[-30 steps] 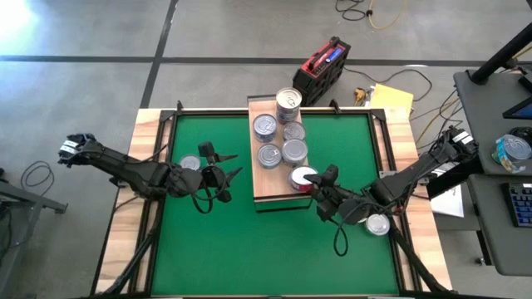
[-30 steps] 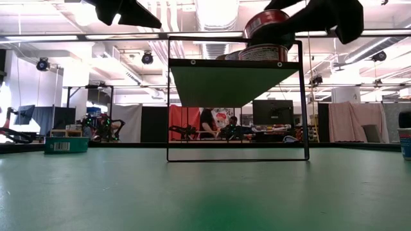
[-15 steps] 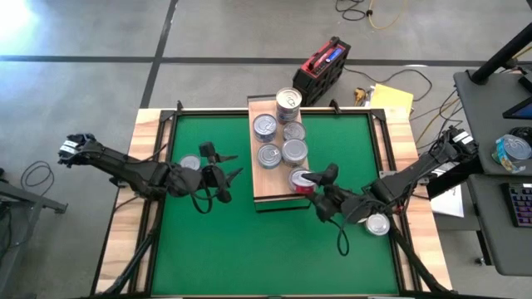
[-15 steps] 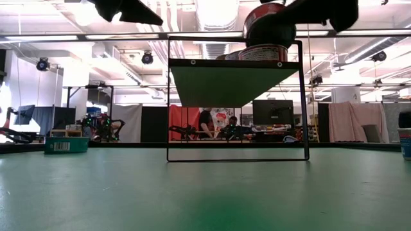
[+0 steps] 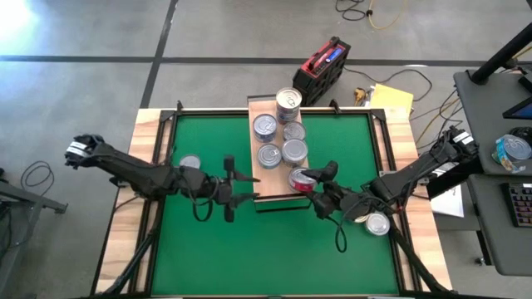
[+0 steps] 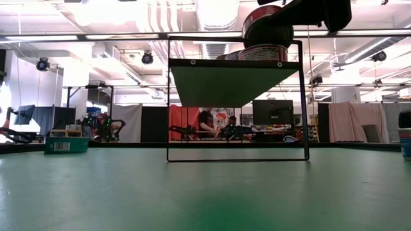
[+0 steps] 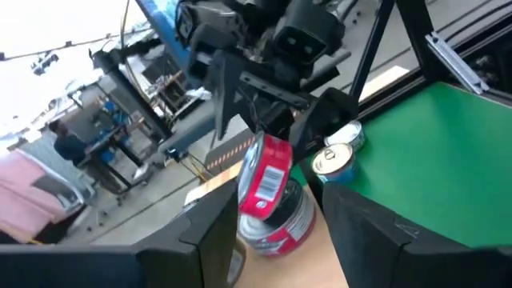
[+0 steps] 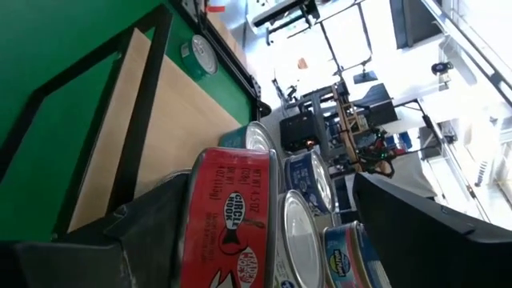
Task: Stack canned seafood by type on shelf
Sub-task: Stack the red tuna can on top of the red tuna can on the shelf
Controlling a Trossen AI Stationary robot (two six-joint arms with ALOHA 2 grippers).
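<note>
overhead light: even and bright across the green mat (image 5: 208,249); a blown-out white patch sits in the upper left corner of the high view.
shadows: soft and short beneath both arms on the mat.
low view backlight: ceiling lamps and pale ducts along the top glare, so the shelf (image 6: 234,82) underside and its frame read dark against the room.
low view focus: the mat at the bottom is a smooth blur; the far room is sharper.
left wrist view: ceiling at upper left washed white; the fingers (image 7: 212,244) at the bottom are soft and dark.
right wrist view: ceiling and lamps at upper right overexposed; the red can (image 8: 232,220) label is legible, the near fingers blurred.
</note>
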